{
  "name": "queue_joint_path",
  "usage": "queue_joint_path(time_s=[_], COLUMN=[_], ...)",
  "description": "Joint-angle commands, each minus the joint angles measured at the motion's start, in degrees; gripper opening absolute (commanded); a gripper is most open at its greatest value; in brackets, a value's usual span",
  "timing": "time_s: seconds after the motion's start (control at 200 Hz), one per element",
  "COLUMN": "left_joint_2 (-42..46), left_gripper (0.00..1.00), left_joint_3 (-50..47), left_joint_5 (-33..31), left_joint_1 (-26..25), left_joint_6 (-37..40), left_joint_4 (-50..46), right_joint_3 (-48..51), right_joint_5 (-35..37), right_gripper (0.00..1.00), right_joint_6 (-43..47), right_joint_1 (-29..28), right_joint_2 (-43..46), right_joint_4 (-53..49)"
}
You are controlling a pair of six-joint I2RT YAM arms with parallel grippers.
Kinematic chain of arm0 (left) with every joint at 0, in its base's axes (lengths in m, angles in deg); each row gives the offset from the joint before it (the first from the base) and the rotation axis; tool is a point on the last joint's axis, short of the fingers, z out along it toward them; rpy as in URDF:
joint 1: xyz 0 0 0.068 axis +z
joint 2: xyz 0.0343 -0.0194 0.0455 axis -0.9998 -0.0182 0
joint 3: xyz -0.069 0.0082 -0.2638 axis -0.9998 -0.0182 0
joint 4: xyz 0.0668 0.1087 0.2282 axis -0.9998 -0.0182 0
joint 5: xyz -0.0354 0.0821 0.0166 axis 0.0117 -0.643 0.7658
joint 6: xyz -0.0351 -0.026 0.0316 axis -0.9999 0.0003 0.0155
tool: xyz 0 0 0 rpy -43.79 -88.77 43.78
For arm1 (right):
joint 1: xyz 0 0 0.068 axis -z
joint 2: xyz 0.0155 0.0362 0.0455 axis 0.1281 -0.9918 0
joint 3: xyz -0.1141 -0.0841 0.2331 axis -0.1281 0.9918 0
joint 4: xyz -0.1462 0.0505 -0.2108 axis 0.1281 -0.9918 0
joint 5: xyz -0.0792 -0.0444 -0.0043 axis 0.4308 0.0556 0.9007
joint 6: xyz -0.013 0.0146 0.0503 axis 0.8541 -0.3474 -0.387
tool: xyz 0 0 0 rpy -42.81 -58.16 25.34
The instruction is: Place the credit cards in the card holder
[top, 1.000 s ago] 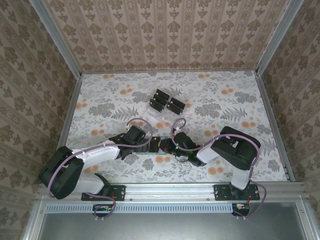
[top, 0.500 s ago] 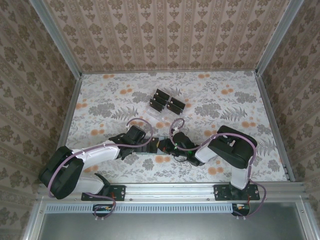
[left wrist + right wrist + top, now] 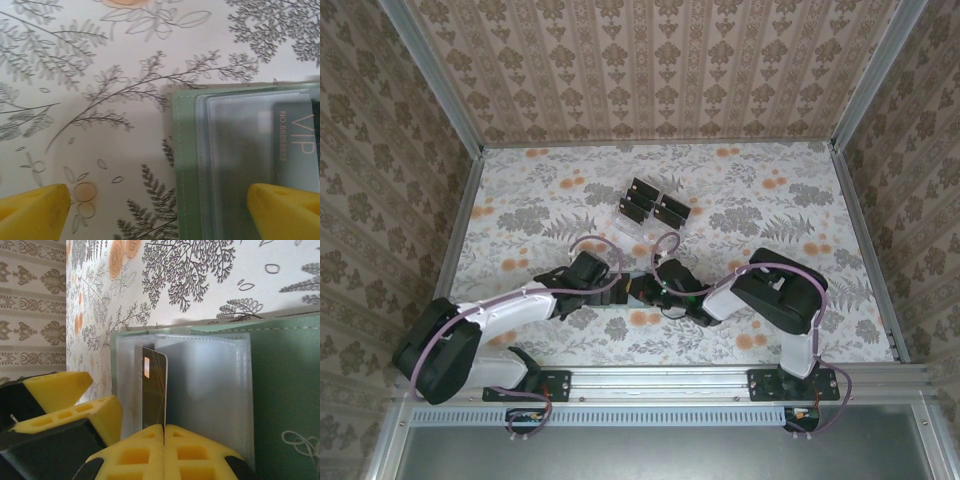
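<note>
Two grippers sit close together low in the centre of the top view, over the card holder (image 3: pixel 285 390), which lies open on the flowered table (image 3: pixel 100 125). The right gripper (image 3: pixel 164 429) is clenched on one black credit card (image 3: pixel 154 382), held on edge against the holder's clear sleeves (image 3: pixel 210 390). The left gripper (image 3: pixel 157 200) is released, its yellow fingers spread wide, one above the table, the other above the sleeves. More credit cards (image 3: pixel 642 189) stand in a clear rack (image 3: pixel 642 228) in the upper middle, well apart.
</note>
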Motion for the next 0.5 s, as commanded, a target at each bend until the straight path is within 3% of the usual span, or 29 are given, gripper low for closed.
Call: queue_joint_path(time_s=[0.0, 0.15, 0.27, 0.35, 0.495], left_joint_2=[1.71, 1.58, 1.38, 1.66, 2.67], left_gripper=[1.00, 1.00, 1.00, 1.00, 1.00], left_joint_3=[2.91, 3.12, 2.67, 2.35, 2.06], left_joint_5=[-1.81, -2.52, -2.31, -2.00, -1.84], left_joint_1=[2.11, 3.32, 3.68, 3.71, 3.77], left_joint_6=[-2.97, -4.37, -4.98, -5.02, -4.97], left_joint_4=[-5.67, -7.39, -7.48, -7.30, -7.14], right_joint_3=[-1.98, -4.25, -5.76, -6.31, -6.47], right_joint_5=[-1.01, -1.92, -2.69, -2.35, -1.92], right_gripper=[0.00, 0.00, 0.30, 0.42, 0.49], right_joint_6=[0.91, 1.60, 3.12, 4.44, 6.52], right_joint_1=[-0.46, -0.42, -0.43, -0.33, 0.18], right_joint_2=[-1.77, -2.43, -1.62, -0.08, 2.36], right_joint_4=[-5.00, -7.73, -10.31, -13.32, -17.69])
